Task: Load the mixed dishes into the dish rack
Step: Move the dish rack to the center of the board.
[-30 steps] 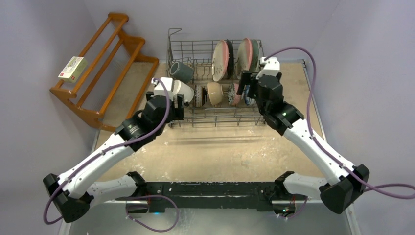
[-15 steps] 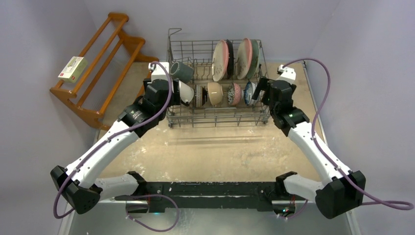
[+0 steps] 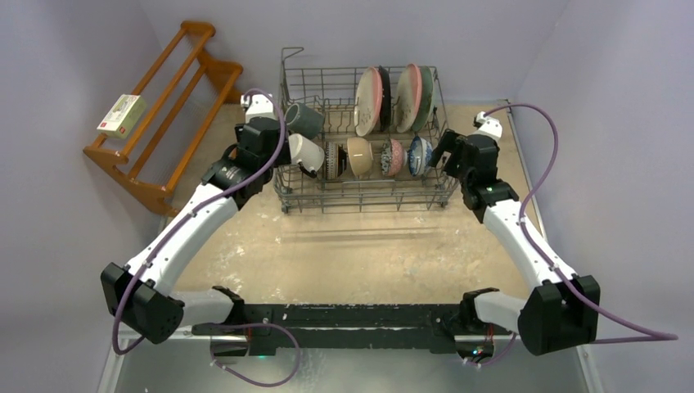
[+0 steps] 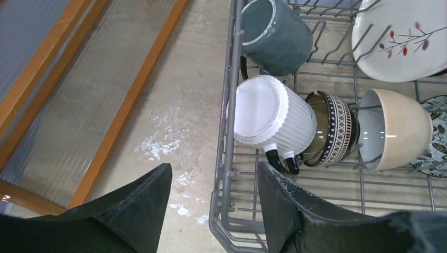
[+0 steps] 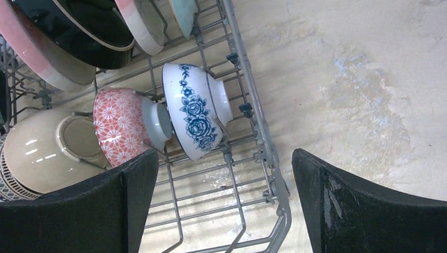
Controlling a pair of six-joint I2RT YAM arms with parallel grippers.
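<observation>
The grey wire dish rack [image 3: 364,195] holds upright plates [image 3: 370,100], a dark teal mug [image 3: 304,119], a white mug [image 3: 304,151] and a row of small bowls [image 3: 360,155]. My left gripper [image 3: 281,152] is at the rack's left wall. In the left wrist view it [image 4: 213,211] is open, one finger on each side of the rack's wall [image 4: 224,174], below the white ribbed mug [image 4: 274,118]. My right gripper [image 3: 447,149] stands open at the right wall. In its wrist view it [image 5: 226,205] straddles the rack's corner [image 5: 274,174], near a blue-flowered bowl [image 5: 197,108].
A brown wooden slatted shelf [image 3: 176,106] with a small box [image 3: 121,115] on it stands at the left wall. The beige tabletop [image 3: 360,254] runs from the rack to the arm bases. Walls close in behind and on both sides.
My left gripper has moved forward and slightly left beside the white mug, at the rack's left wall, its jaws narrowing. My right gripper has come down from above the rack to its right wall.
</observation>
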